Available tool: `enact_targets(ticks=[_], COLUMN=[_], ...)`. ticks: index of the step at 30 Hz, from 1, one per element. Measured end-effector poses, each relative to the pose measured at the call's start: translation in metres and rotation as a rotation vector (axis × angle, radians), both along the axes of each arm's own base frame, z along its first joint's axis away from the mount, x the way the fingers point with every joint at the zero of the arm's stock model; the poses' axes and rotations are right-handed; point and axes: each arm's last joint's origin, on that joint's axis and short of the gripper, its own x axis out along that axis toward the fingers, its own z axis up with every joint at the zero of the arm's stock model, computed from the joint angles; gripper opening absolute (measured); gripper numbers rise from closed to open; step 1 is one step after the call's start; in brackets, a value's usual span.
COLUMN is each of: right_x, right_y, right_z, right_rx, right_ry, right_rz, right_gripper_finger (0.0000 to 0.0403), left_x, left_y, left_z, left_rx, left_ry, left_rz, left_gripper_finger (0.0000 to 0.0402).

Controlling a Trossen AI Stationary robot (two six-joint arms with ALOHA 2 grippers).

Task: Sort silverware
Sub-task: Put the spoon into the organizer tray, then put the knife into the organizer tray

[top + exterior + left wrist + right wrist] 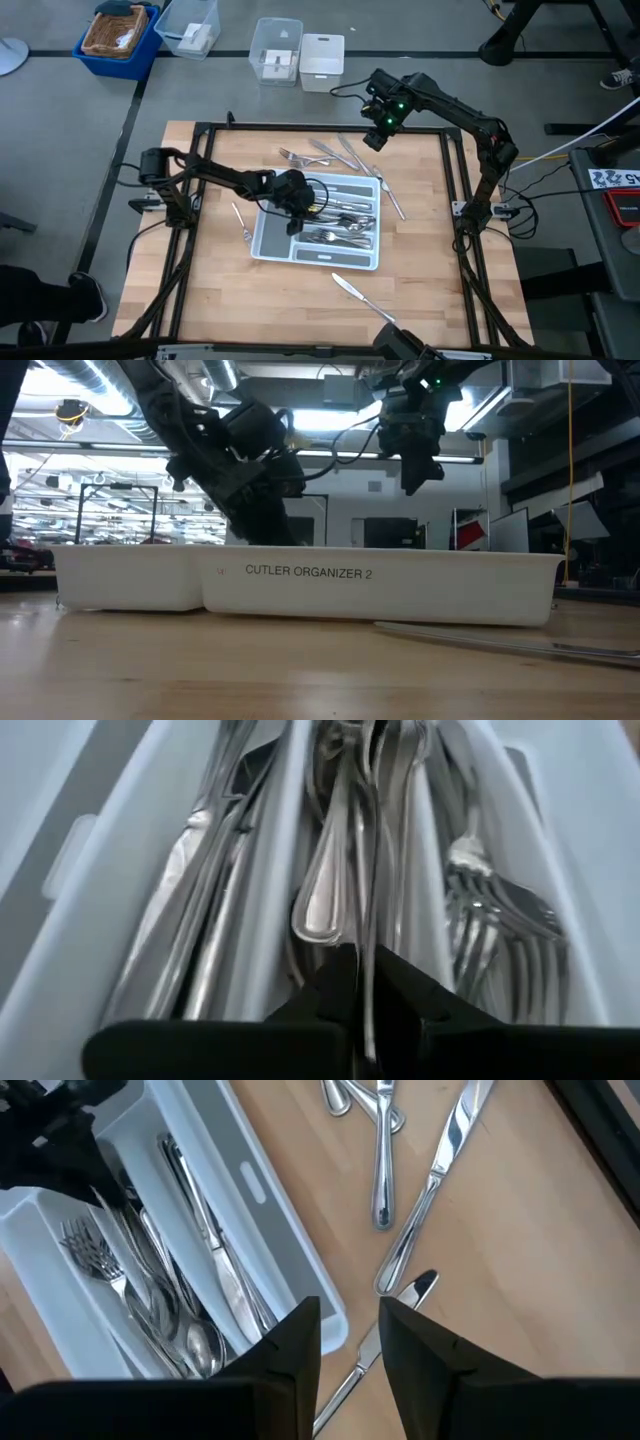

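Observation:
The white tray [262, 240] sits mid-table with forks, spoons and knives lying in its compartments. My left gripper [297, 200] reaches down into the tray's middle compartment [340, 840], shut on a slim silver piece [369, 920]. My right gripper [378, 128] hovers high and open over the table's far right part, above loose knives [440, 1160] and fork handles [382, 1170] lying flat on the wood. In the low view, my left gripper [250, 480] dips behind the tray wall [300, 585], while my right gripper [415, 465] hangs well above it. My left gripper pinches the slim silver piece between its two fingers [335, 995], coming from above and slanting down. The piece [369, 960] runs along the fingers, seen edge on. Its far end lies among the spoons in the middle compartment. Which kind of piece it is cannot be told.
Loose silverware lies around the tray: forks [298, 157] and knives [345, 150] at its far side, a knife [393, 197] at its right, a fork [241, 222] at its left, a knife [358, 293] near the front edge. Bins [277, 50] stand beyond the table.

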Motion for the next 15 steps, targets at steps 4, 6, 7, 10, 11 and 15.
enact_targets(ticks=[4, 6, 7, 10, 11, 15], right_x=[0.0, 0.0, -0.001, -0.001, 0.0, 0.004], right_y=[0.0, 0.0, -0.001, -0.003, -0.004, -0.009], right_z=[0.0, 0.0, -0.001, -0.005, -0.009, -0.027], right_rx=[0.0, -0.014, -0.029, -0.065, -0.079, -0.12], right_ry=[0.003, 0.015, 0.028, 0.072, 0.084, 0.075], right_rz=[0.0, -0.006, -0.012, -0.042, -0.052, -0.065], right_gripper_finger=[0.0106, 0.0106, 0.0106, 0.0106, 0.0106, 0.0106], left_x=[0.0, 0.0, 0.0, 0.0, 0.0, -0.003], left_y=[0.0, 0.0, 0.0, 0.001, 0.001, 0.007], left_z=[0.0, 0.0, 0.0, 0.003, 0.004, 0.017], left_rx=[0.003, -0.007, -0.014, -0.054, -0.07, -0.122], left_ry=[0.005, 0.004, 0.002, -0.002, -0.005, -0.038], left_rz=[0.01, 0.019, 0.026, 0.066, 0.084, 0.152], left_gripper_finger=[0.0038, 0.005, 0.0057, 0.0077, 0.0082, 0.0094])
